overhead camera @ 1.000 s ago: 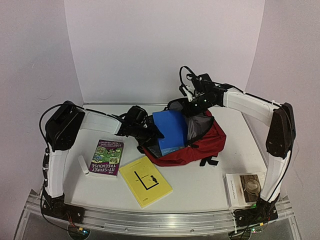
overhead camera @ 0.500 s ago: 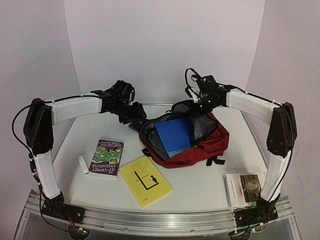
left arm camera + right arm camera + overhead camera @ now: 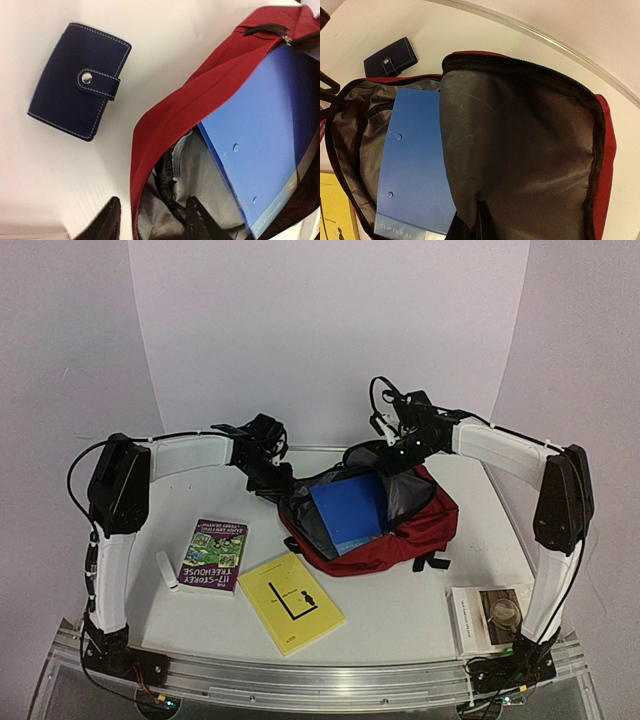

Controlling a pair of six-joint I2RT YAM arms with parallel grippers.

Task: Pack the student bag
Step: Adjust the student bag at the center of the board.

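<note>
The student bag [image 3: 400, 532] is a dark red backpack lying open in the middle of the table. A blue clip file [image 3: 348, 508] stands inside it. My left gripper [image 3: 272, 480] is open at the bag's left rim. In the left wrist view the left gripper [image 3: 154, 205] straddles the red rim [image 3: 165, 125], one finger on the table side and one inside on the grey lining. My right gripper [image 3: 398, 458] is shut on the bag's upper flap and holds it raised. In the right wrist view the right gripper [image 3: 479, 217] pinches the flap's grey lining [image 3: 520, 145].
A navy snap wallet [image 3: 80, 82] lies on the table just left of the bag, also in the right wrist view [image 3: 390, 59]. A purple book [image 3: 213, 555], a yellow book [image 3: 292, 602] and a small white stick [image 3: 168, 572] lie front left. A white book [image 3: 490, 615] lies front right.
</note>
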